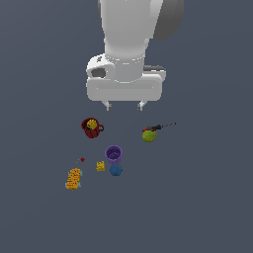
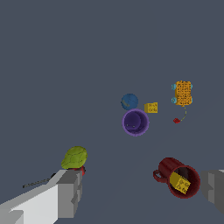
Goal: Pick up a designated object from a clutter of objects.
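The big white robot arm [image 1: 129, 44] is cut off at the top of the exterior view, so only its lower part shows. Its claw [image 1: 124, 105] hangs above the gray counter [image 1: 207, 197] with its two fingers spread apart. It holds nothing. In the wrist view the fingers are cut off at the edges, and one finger [image 2: 70, 192] hides part of the black-red tool [image 2: 39, 181].

The orange block [image 1: 73, 178] is bumpy, with a little light blue on its edge. It lies alone on the counter, toward the exterior view's left, well apart from the claw. In the wrist view the orange block [image 2: 183, 93] shows blue bits at its sides. A tiny red bit [image 1: 82, 159] lies near it, with a thin curved line that is hard to make out.

The dark red mug [image 1: 91, 128] sits closer to the claw, with a yellow lump [image 1: 92, 124] inside it. The lump hides part of the inside of the mug.

The purple cup [image 1: 113, 154] stands upright and open. The blue ball [image 1: 116, 170] is just beside it, maybe touching; I cannot tell. The yellow cube [image 1: 100, 166] is near both.

The green ball [image 1: 149, 136] sits toward the exterior view's right. It lies against one end of the black-red tool [image 1: 160, 127], but that end still shows.

No writing or labels can be read on anything.
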`<state>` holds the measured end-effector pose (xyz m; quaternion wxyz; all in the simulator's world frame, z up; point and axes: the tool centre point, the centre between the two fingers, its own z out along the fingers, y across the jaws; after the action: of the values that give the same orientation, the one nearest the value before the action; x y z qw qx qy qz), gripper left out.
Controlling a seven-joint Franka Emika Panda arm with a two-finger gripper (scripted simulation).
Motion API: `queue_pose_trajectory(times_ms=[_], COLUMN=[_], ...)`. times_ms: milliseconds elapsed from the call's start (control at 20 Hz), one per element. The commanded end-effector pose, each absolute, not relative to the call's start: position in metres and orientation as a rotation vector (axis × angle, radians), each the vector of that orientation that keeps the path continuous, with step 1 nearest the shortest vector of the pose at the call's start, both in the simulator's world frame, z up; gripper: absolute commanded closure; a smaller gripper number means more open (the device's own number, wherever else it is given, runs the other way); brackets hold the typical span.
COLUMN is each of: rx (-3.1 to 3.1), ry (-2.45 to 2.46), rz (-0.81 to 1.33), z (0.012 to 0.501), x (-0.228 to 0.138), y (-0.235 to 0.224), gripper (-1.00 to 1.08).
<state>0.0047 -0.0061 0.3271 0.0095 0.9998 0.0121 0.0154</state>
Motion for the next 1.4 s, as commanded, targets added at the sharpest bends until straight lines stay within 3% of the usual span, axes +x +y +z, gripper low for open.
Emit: queue_pose_trajectory(times_ms=[0,750,1350], rx=[3.122,3.137,3.149], ry=[0.038,0.019,0.023], rz=[0.048,0.002,0.002], z=[0.327,0.318,0.283], x=[0.005,-0.001,0.032], y=[-0.006,-0.018,-0.051], gripper=[-0.92,-0.92,-0.92])
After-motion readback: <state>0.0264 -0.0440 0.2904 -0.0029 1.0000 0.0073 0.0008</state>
